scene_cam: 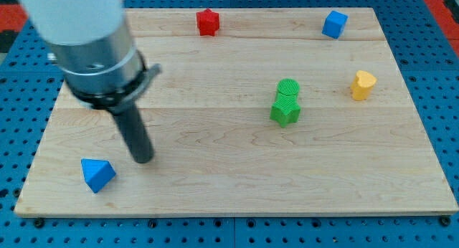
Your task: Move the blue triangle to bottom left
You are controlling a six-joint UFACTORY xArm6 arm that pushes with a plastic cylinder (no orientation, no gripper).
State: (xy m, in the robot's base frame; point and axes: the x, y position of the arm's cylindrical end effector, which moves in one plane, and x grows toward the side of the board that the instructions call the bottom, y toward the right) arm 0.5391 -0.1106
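Two green blocks (286,103) mid-board, well apart from blue triangle (97,173) beside my tip (144,159)

No readable text, label, brand, number or sign is showing anywhere in the camera view, on the blocks, the board or the arm.

My arm (90,44) comes in from the view's top left corner, at about ten o'clock from the board's middle, as a pale grey cylinder ending in a dark collar. From the collar a straight dark rod (134,130) slants down toward five o'clock. My tip (145,159) sits at the rod's lower end, at about eight o'clock from the middle.
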